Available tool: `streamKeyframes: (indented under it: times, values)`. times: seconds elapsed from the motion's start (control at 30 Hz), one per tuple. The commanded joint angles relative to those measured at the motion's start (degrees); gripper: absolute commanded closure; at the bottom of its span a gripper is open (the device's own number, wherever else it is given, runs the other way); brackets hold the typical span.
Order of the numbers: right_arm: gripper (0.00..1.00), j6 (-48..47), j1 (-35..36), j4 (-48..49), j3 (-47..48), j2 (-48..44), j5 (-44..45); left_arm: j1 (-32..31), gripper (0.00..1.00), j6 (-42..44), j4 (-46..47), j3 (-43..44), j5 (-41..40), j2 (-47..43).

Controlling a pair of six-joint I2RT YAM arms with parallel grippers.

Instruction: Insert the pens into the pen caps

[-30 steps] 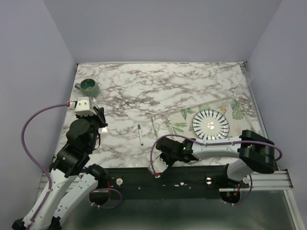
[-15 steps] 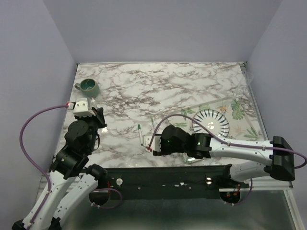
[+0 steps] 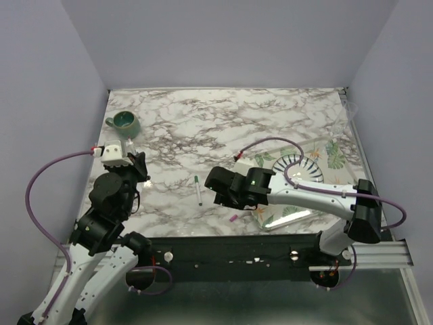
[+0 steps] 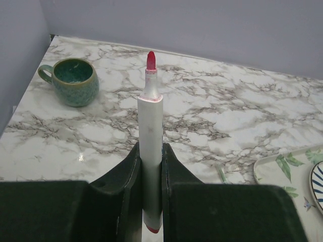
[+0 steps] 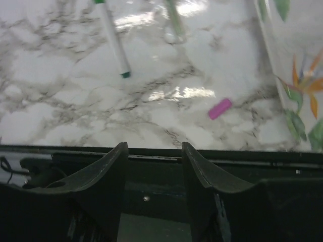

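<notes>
- The left claw was clamped on a red-tipped pen. The pen stood upright between the two fingers, with its uncapped red tip pointing up and away from the wrist.
- From above, I saw that left claw raised over the left side of the marble counter, nearer to me than the green mug.
- In the left wrist view the mug stood upright on the counter, well apart from the held pen, near the left wall.
- The right claw was partly open and had nothing between its fingers. It hung over the near edge of the counter.
- A pink pen cap lay on its side on the marble, ahead of the right claw and off to the right of its gap. It was not touching either finger.
- From above, that cap was near the front edge of the counter, just beside the corner of the floral tray.
- A striped plate rested on the tray.
- A green-tipped pen lay flat on the counter between the two arms, apart from the cap.
- Another greenish pen lay beyond it at the top of the right wrist view, too blurred for me to read further.
</notes>
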Motion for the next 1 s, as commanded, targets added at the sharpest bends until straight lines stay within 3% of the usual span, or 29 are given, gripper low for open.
streamKeyframes:
  times: [0.0,0.13,0.43,0.77,0.97]
  values:
    - [0.45,37.9,-3.8,-20.0,-2.1,2.7,-5.0,0.2,1.0,-0.7,1.4,-0.6,0.6,-1.1]
    - [0.49,39.8,-8.3,-14.4,-8.6,3.6,-14.2,0.2,1.0,-0.7,1.4,-0.5,1.1,-0.9]
    - [0.51,47.0,-9.1,-18.1,-4.2,9.8,-13.8,0.2,1.0,-0.7,1.3,-0.5,1.5,-0.9]
    - [0.53,49.9,-9.2,-7.7,-11.0,10.2,-15.3,0.2,1.0,-0.8,1.4,-0.6,1.1,-1.7]
    - [0.55,50.6,-9.1,-6.2,-12.0,12.7,-17.0,0.2,1.0,-0.8,1.2,-0.5,1.1,-2.0]
